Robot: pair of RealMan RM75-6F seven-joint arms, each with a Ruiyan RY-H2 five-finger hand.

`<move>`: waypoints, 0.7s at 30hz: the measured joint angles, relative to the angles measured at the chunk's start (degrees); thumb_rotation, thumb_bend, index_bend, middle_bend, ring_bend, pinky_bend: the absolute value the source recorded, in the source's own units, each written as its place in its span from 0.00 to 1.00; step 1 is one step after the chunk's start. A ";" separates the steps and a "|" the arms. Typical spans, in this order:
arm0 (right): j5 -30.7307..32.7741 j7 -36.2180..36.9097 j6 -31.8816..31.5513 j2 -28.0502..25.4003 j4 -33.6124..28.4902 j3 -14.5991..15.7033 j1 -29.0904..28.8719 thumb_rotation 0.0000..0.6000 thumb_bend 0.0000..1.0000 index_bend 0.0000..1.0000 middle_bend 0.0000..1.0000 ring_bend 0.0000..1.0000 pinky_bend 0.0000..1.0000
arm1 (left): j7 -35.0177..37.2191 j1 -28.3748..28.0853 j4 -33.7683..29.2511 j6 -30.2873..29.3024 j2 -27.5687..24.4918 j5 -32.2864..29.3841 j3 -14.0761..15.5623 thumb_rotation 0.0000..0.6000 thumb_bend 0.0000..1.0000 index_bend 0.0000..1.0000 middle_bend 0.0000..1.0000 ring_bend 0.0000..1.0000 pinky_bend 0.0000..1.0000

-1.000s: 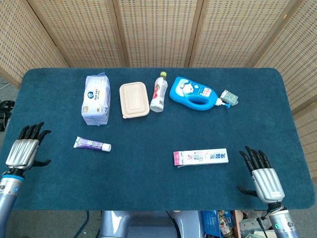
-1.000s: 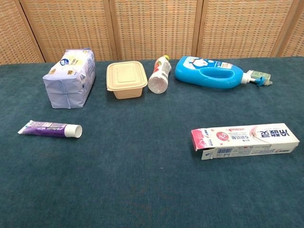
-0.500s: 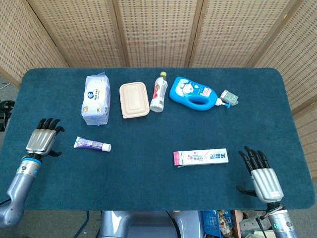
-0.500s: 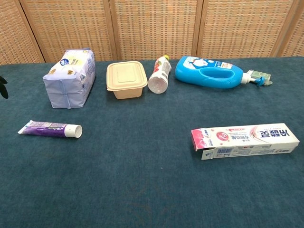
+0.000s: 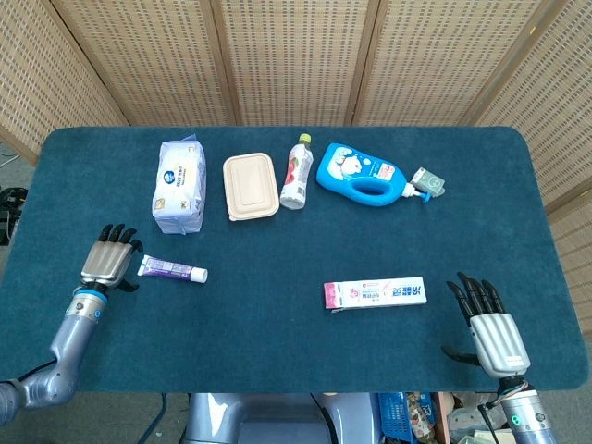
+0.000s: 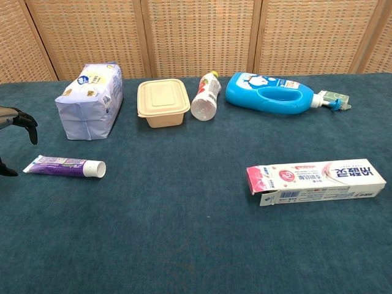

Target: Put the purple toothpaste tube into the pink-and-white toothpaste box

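Bright, even light; sharp focus, faint shadows.

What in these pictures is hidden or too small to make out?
- Left hand: chest view shows only dark fingers and a sliver of the silver back; the left edge cuts off the rest.
- Right hand: absent from chest view.
- Toothpaste box: its inside is too dark to see.
- Toothpaste tube: print too small to read.

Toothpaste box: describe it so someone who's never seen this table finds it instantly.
On the blue table, ignore the back row of items and look at the near right, to the left of the right hand. The toothpaste box lies flat there alone, long and pink-and-white, its left end flap open.
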State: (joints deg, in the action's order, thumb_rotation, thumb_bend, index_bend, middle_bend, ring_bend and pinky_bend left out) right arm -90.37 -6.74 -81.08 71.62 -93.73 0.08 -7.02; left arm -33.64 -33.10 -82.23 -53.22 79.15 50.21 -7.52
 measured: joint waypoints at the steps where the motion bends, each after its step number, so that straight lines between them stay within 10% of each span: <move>1: -0.01 0.01 -0.01 0.03 0.05 -0.02 -0.02 1.00 0.00 0.06 0.00 0.00 0.00 | -0.24 -0.26 0.29 0.05 0.43 -0.38 0.01 1.00 0.10 0.36 0.15 0.00 0.00; 21: -0.27 0.77 -0.68 0.45 0.78 -0.23 0.02 1.00 0.00 0.06 0.00 0.00 0.00 | -5.39 -5.13 2.34 -0.50 5.47 -6.51 0.55 1.00 0.12 0.38 0.15 0.00 0.00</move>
State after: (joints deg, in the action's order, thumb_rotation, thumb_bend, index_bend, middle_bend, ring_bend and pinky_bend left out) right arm -90.64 -5.97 -81.75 72.08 -92.95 -0.15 -7.00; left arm -39.03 -38.23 -79.88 -53.72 84.62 43.70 -6.96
